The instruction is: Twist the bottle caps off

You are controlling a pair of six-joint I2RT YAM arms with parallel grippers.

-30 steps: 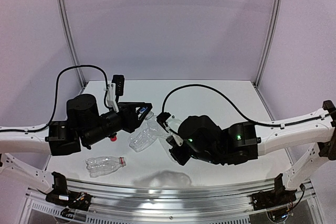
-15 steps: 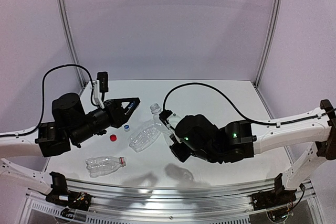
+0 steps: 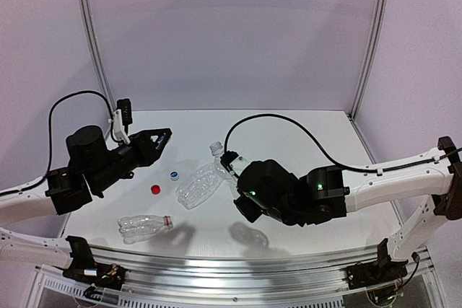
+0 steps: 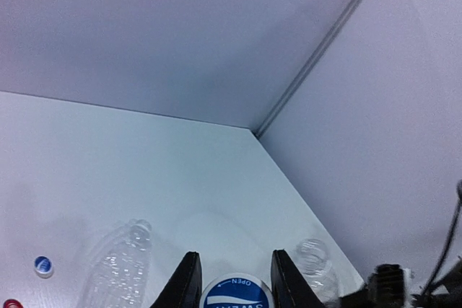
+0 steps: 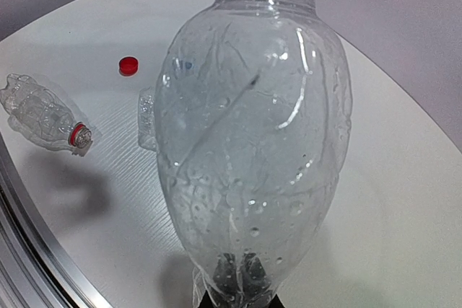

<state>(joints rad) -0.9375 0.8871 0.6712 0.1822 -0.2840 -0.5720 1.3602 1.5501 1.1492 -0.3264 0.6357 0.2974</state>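
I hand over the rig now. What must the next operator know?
Left gripper: shut on a white cap with blue print, off the table.
Right gripper: shut on the base of a clear bottle, neck open.
On the table: red cap, blue-topped cap, a lying bottle and a red-ringed bottle, both seemingly uncapped.
Done: all three caps appear off.
Left: set down the held cap and bottle.

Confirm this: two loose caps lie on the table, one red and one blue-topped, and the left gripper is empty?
Not empty. The left wrist view shows the left gripper pinching a third, blue-printed cap. The red cap and blue-topped cap do lie loose on the table.
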